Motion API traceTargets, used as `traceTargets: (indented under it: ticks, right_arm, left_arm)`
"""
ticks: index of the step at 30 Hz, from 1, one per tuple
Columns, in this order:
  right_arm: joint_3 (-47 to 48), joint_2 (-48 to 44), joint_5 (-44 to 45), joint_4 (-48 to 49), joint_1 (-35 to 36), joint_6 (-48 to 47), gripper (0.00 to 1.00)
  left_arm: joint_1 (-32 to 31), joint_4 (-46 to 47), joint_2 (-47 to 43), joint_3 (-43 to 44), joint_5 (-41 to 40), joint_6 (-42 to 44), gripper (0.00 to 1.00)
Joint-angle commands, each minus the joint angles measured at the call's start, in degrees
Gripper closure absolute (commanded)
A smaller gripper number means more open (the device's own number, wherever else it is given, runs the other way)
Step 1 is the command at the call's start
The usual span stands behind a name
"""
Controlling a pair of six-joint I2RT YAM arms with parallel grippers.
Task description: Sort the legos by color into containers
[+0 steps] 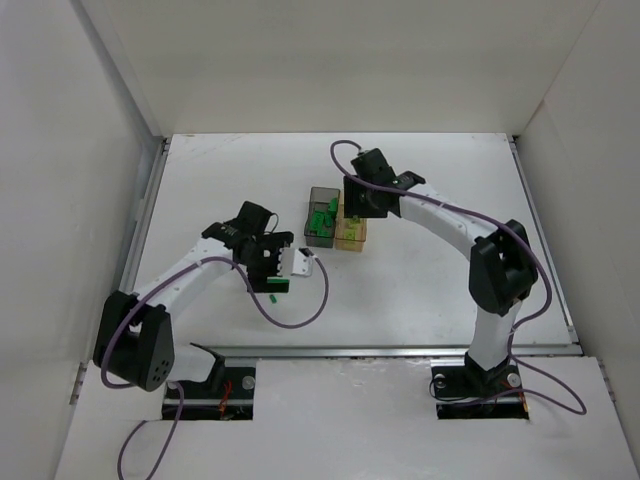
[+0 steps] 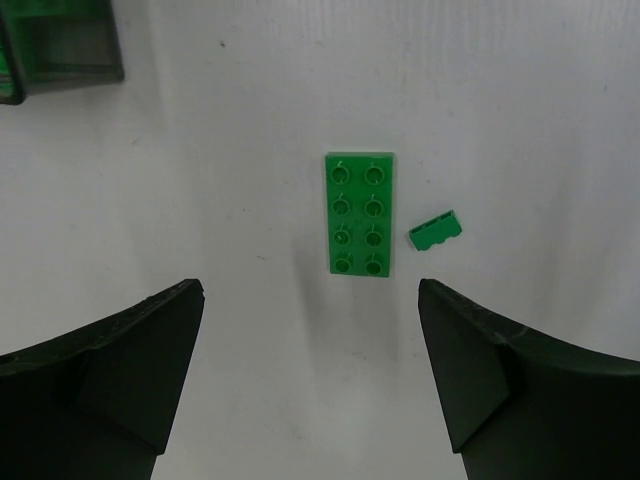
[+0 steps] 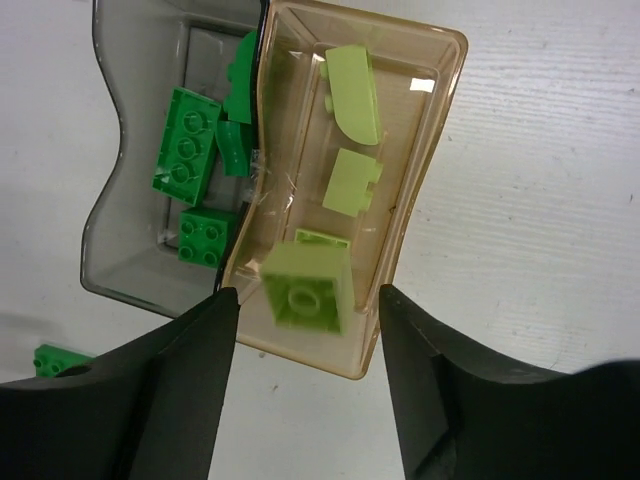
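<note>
Lime brick (image 3: 305, 288) lies untouched between the spread fingers of the right claw (image 3: 304, 293), over the tan bin (image 3: 428, 172); left claw (image 2: 310, 292), likewise released, hangs above a green plate (image 2: 359, 214) on the worktop (image 2: 200, 160).

White table (image 1: 430, 290), matte, with a few faint scuffs. Right wrist view shows a fine ribbed grain (image 3: 540, 150) on it. Left wrist view shows one dark speck (image 2: 222, 44) on it. White walls (image 1: 330, 60) box it in at left, back and right. Metal rail (image 1: 400, 351) runs along the near edge, and a side rail (image 1: 143, 215) runs up the left. White front board (image 1: 340, 420) sits below the near rail, with two rectangular cutouts (image 1: 243, 385) in it.
</note>
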Motion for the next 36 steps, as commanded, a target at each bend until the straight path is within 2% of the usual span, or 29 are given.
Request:
traceTargets:
  ticks: [1,3,12,24,28,36]
  right_arm:
    - [2.74,-0.28,-1.58,-0.08,0.19,-1.03,0.33]
    - [2.74,-0.89,-3.77,0.53,0.19,-1.73,0.30]
    - [-0.76,-7.91,-3.26,2.21,2.04,-2.96,0.29]
    - [-11.32,-15.83,-2.21,4.84,2.04,0.55,0.29]
    - [-12.54,-17.94,-1.68,4.84,2.04,1.08,0.29]
    - [-14.92,-19.53,-1.68,5.99,2.04,2.22,0.29]
  left_arm:
    - [-0.12,-4.99,1.31,1.36,0.81,12.20,0.13]
    - [-0.12,-4.99,1.84,0.66,0.81,14.31,0.13]
    - [-0.12,-1.66,4.29,-2.06,1.34,19.33,0.13]
    - [-1.88,1.25,6.85,-1.89,8.55,0.27,0.15]
    - [-4.24,6.59,7.46,-2.68,4.51,-6.06,0.16]
    - [-6.71,11.88,9.31,-6.55,-1.91,-8.09,0.19]
